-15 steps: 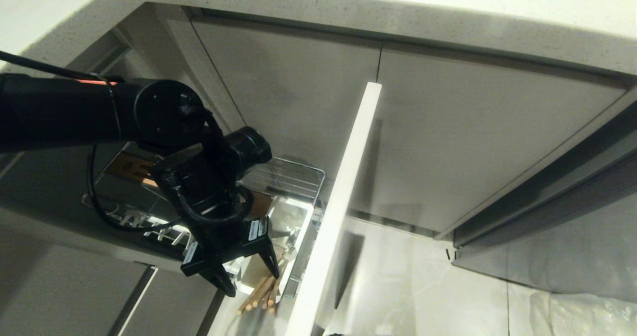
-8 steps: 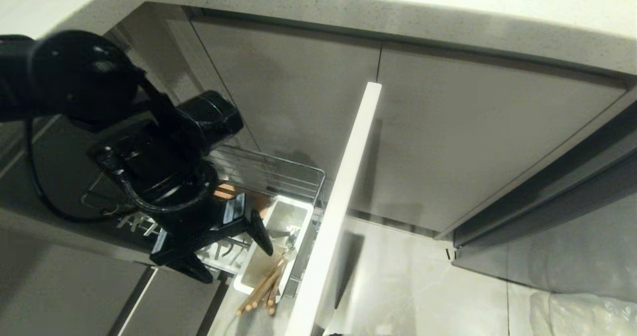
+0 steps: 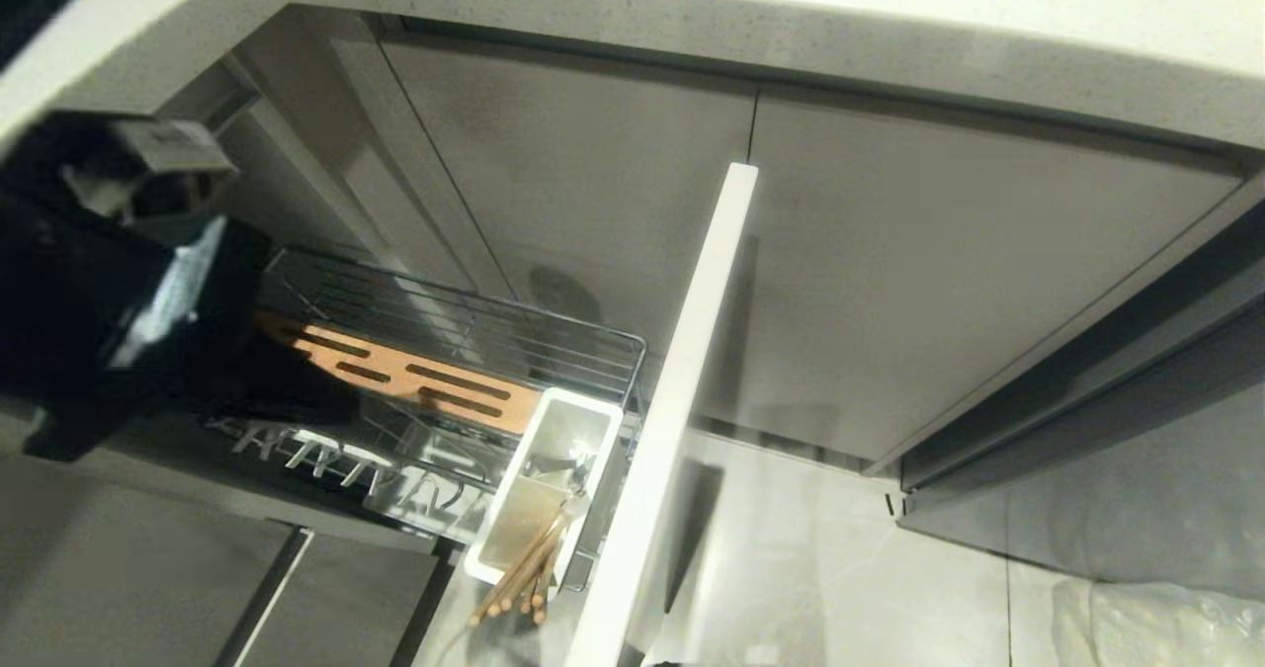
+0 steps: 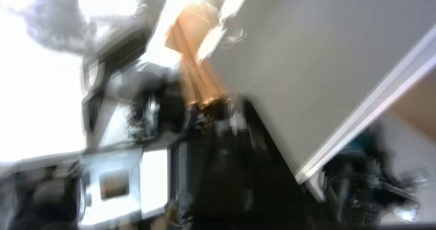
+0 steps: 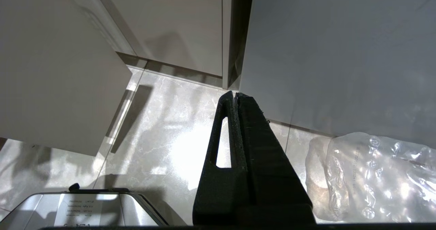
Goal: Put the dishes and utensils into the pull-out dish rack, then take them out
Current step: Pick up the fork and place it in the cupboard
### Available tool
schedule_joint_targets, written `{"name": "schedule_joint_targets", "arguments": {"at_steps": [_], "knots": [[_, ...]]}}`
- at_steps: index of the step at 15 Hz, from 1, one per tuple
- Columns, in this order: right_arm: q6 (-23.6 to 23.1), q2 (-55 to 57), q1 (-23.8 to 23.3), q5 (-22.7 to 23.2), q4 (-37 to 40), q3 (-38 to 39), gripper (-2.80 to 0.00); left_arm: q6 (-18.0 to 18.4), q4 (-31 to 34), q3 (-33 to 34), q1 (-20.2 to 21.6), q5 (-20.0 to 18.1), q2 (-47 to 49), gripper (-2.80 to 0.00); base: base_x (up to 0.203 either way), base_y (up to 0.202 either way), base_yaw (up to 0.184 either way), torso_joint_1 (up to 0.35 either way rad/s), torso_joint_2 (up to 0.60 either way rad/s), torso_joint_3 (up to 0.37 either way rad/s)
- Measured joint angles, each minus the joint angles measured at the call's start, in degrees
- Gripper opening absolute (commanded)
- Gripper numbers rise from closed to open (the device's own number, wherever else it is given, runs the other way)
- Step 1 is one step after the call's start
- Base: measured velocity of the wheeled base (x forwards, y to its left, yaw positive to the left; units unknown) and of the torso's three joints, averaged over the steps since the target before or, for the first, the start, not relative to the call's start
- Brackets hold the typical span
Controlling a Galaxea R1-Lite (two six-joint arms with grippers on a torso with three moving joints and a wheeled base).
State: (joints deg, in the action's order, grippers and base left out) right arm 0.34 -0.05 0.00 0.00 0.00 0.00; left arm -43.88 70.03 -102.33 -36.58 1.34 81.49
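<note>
The pale speckled counter (image 3: 692, 15) spans the top of the head view, with flat grey cabinet fronts (image 3: 939, 282) below it and a glossy tiled floor (image 3: 791, 548) at the bottom. The pull-out dish rack (image 3: 553, 351) stands drawn out from under the counter, its pale front panel (image 3: 682, 390) seen edge-on as a long white strip. Inside the wire basket the slotted wooden strip (image 3: 405, 371) lies along the middle, and a row of metal prongs (image 3: 326, 455) runs along the near side. No plate or bowl can be seen in the rack. The white utensil caddy (image 3: 544, 479) sits in the corner of the rack against the front panel, and the chopsticks (image 3: 519, 573) lean out of its near end; whether the fork is with them is unclear. The left arm (image 3: 89, 301) is a blurred dark mass at the left edge of the rack, its hand closed and apparently empty. The right hand (image 5: 235, 97) hangs parked over the floor, fingers pressed together, near a crumpled plastic bag (image 5: 371, 175).
</note>
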Motion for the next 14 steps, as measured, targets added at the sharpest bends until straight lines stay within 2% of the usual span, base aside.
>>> {"name": "schedule_joint_targets", "arguments": {"at_steps": [3,5,9,14], "knots": [[0.0,0.0,0.0,0.0,0.0,0.0,-2.8,1.8,0.0,-5.0,0.2,3.5,-6.1,-2.8,0.0,0.0,0.0,0.0,0.0,0.0],[0.0,0.0,0.0,0.0,0.0,0.0,-2.8,6.1,-0.4,-7.4,4.5,5.5,-9.3,-2.8,0.0,0.0,0.0,0.0,0.0,0.0],[0.0,0.0,0.0,0.0,0.0,0.0,-2.8,19.3,-4.4,-8.9,19.9,6.1,-16.0,-2.8,0.0,0.0,0.0,0.0,0.0,0.0],[0.0,0.0,0.0,0.0,0.0,0.0,-2.8,37.0,-4.7,-8.8,41.1,6.0,-22.6,-2.8,0.0,0.0,0.0,0.0,0.0,0.0]]}}
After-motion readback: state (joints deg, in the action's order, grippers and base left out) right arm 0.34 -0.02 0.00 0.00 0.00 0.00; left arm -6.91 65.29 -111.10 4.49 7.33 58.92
